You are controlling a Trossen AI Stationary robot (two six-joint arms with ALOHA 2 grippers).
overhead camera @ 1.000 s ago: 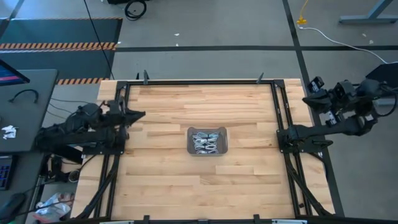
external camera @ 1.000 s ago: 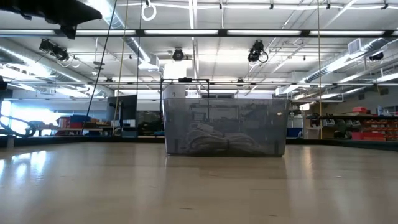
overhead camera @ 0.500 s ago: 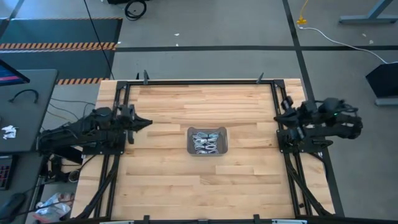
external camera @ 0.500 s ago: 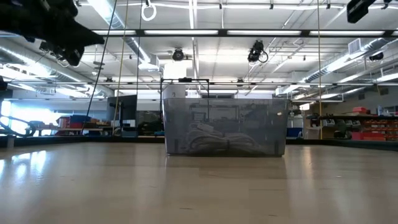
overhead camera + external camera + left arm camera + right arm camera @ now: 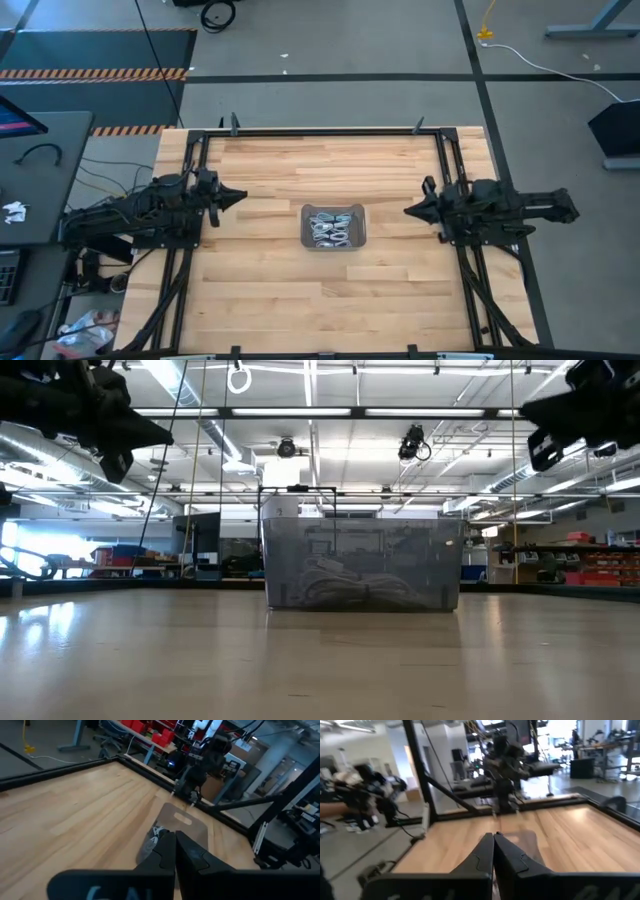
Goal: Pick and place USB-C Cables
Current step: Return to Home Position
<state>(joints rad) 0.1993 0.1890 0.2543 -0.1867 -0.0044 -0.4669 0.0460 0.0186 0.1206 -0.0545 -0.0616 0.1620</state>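
A small grey tray stands at the middle of the table, and the coiled light-grey USB-C cables lie inside it. In the low view the tray is see-through, with the cables piled on its floor. My left gripper hovers over the table's left side, shut and empty, pointing at the tray. My right gripper hovers over the right side, shut and empty, also pointing at the tray. Each wrist view shows its own shut fingers with the tray beyond.
Black frame rails run along the table's left, right and far edges. Bare wooden table top surrounds the tray on all sides. A desk with a monitor stands beyond the left edge.
My right arm has swung in from beyond the table's right edge toward the tray, and its gripper now hangs over the table's right side. My left gripper has moved a little toward the tray. The tray and cables have stayed where they were.
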